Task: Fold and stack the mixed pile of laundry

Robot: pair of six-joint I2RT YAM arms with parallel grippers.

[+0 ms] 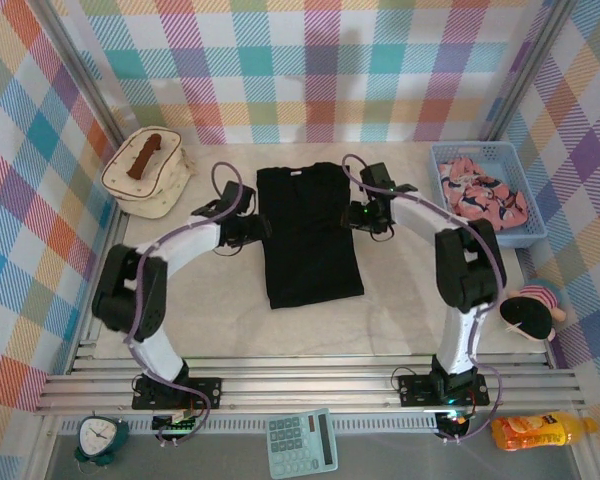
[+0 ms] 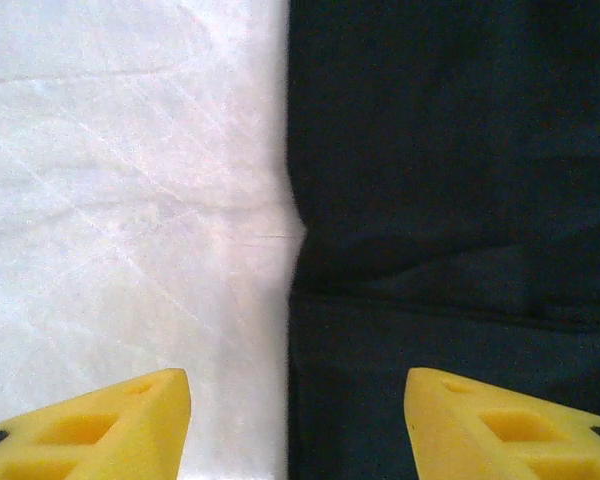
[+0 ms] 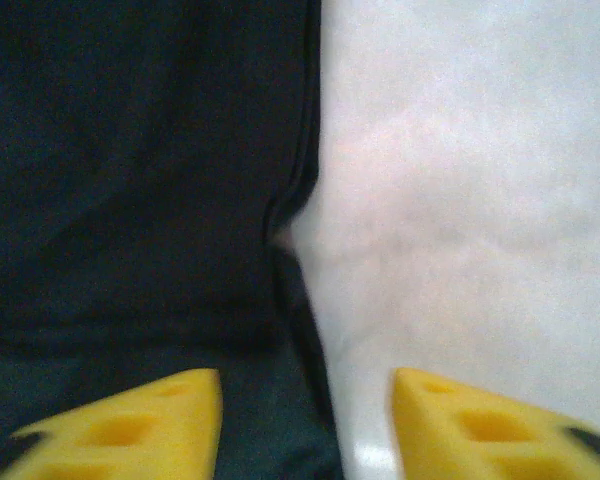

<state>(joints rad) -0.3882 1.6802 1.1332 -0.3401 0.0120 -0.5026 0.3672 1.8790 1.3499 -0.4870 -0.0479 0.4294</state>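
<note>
The black shirt [image 1: 308,235] is laid flat at the middle of the table [image 1: 410,320], its long axis running from near to far. Its far half is flanked by both arms: the left gripper [image 1: 252,228] is set at its left edge and the right gripper [image 1: 362,216] at its right edge, equally close. Both are seen with fingers apart astride the edge, nothing clamped. The pink garment [image 1: 478,190] is left in the basket [image 1: 536,236], far right.

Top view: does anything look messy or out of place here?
The black shirt lies flat and fairly neat. The pink printed garment sits crumpled in the blue basket, not folded.
</note>
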